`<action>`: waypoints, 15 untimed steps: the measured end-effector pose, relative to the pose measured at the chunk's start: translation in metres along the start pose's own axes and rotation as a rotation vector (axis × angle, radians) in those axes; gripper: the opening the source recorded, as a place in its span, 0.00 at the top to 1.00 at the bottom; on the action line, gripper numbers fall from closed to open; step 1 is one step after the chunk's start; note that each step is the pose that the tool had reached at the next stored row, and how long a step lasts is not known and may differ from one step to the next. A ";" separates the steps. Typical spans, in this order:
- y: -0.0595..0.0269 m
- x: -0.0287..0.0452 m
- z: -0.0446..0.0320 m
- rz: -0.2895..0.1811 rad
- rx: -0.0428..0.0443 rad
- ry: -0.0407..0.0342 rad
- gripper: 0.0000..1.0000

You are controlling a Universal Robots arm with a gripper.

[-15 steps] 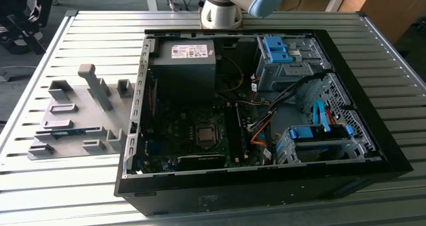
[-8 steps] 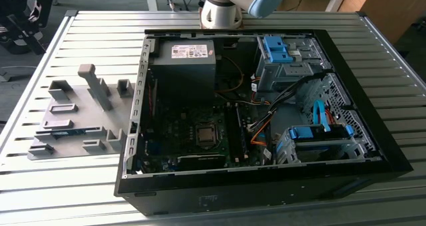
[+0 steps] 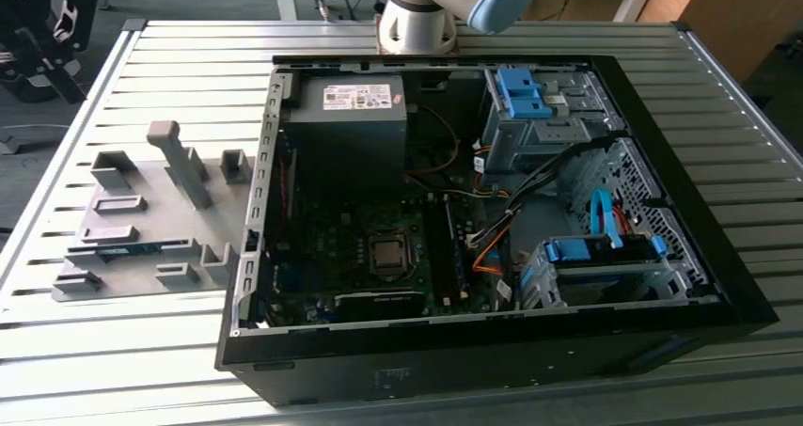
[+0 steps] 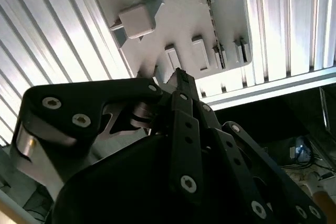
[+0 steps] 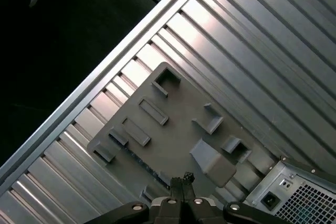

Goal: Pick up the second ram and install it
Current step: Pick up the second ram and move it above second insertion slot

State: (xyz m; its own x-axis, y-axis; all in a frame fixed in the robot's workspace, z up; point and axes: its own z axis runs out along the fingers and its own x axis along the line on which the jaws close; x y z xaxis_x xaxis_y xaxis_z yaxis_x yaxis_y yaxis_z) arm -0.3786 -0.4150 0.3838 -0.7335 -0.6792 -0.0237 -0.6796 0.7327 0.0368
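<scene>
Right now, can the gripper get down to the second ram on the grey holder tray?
Probably yes: the gripper hangs above the grey holder tray, and the second ram lies there uncovered, with only low blocks beside it.

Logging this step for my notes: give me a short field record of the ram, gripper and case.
second ram: lying in the grey holder tray, not gripped
gripper: shut, empty, over the tray
computer case: open, on the slatted table, at the tray's right in the exterior view
</scene>
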 end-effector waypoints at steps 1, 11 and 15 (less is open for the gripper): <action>0.0000 0.0000 0.0002 -0.018 -0.0004 0.0007 0.89; -0.0031 0.0058 0.0015 -0.111 -0.0027 0.0040 0.89; -0.0032 0.0070 0.0016 -0.141 -0.0033 0.0052 0.89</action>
State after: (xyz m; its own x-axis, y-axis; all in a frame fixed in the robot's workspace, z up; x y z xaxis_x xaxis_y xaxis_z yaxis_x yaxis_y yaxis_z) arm -0.3816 -0.4221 0.3819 -0.6304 -0.7759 -0.0237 -0.7761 0.6295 0.0367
